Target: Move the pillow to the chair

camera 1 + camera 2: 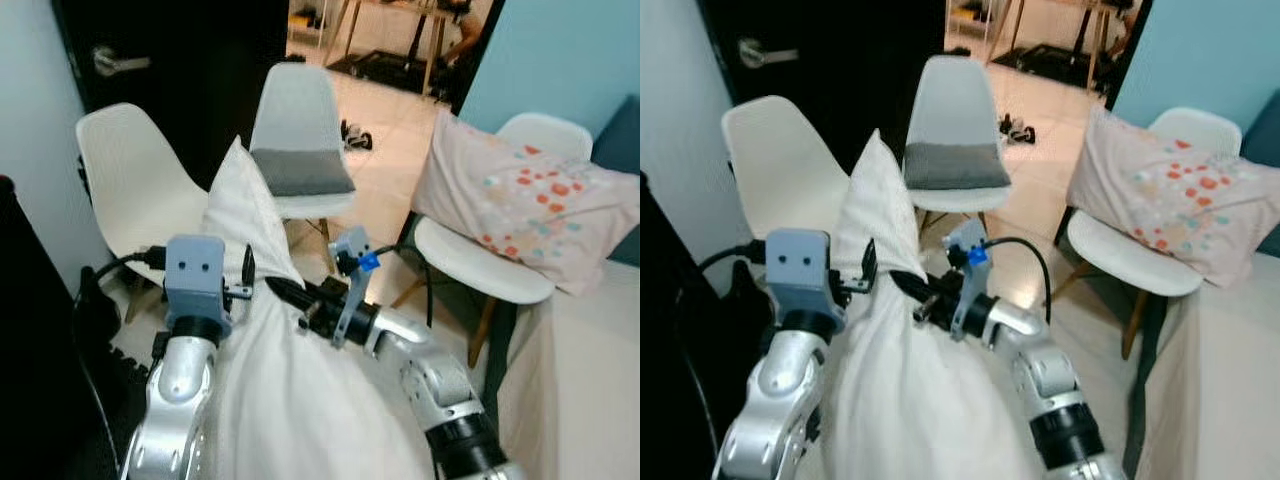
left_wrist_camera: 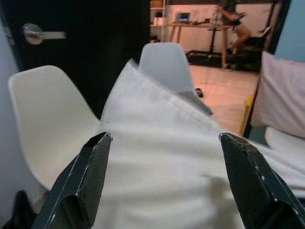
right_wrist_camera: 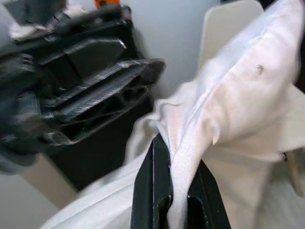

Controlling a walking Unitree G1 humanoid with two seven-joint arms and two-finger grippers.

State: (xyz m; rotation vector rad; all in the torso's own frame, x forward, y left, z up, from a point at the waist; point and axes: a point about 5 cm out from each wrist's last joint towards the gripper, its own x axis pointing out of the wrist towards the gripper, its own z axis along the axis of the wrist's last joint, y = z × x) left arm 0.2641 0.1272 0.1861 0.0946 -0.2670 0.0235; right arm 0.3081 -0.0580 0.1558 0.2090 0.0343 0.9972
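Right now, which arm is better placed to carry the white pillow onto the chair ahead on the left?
Right. The right gripper is pinched shut on the white pillow; the left gripper stands open around it, without a grip. The chair is close ahead.

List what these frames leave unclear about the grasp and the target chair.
- White pillow: its lower end is cut off by the bottom edge in the eye views.
- Left gripper: one finger is partly hidden behind the grey camera block in the eye views.
- Left chair: part of the seat is hidden by the pillow.
- Right gripper: pinches a fold; blur hides how deep.
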